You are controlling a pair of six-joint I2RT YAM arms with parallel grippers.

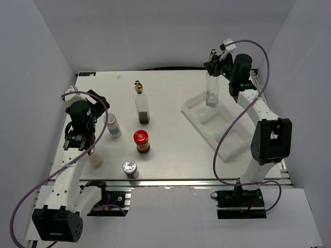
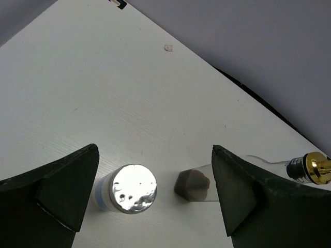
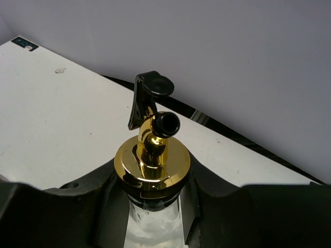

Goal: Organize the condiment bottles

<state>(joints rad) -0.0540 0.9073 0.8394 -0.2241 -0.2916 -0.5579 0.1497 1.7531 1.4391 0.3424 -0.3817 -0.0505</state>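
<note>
**Condiment bottles: tall glass bottle [image 1: 211,92] in my right grip at the tray [image 1: 234,138], five loose on the table [image 1: 170,93]**

My right gripper [image 3: 152,202] is clamped on the neck of the tall glass bottle, fingers [image 3: 62,217] pressed to both sides just under its gold pourer [image 3: 152,157]. The pourer's black flip cap [image 3: 150,88] stands open. The bottle is upright and clear, at the far end of the white three-compartment tray on the table's right side. Top view puts its base at the far compartment; can't tell if it touches the tray floor or hangs just above.

My left gripper [image 2: 155,151] has its fingers [image 2: 62,188] spread wide, holding nothing. It hovers above the blue-label shaker [image 2: 126,188], silver lid up, which sits between the two fingers without touching them.

Rest of the set, all upright on the bare table, left of the tray:
- second glass bottle [image 1: 141,107], gold pourer, dark contents at the bottom, mid-table, just right of the blue-label shaker in the left wrist view.
- red-lidded jar [image 1: 141,141], dark, near that bottle on the side toward me.
- silver-lidded shaker [image 1: 130,169] at the near edge.
- cream bottle [image 1: 96,160], near-left, close beside my left arm.
</note>
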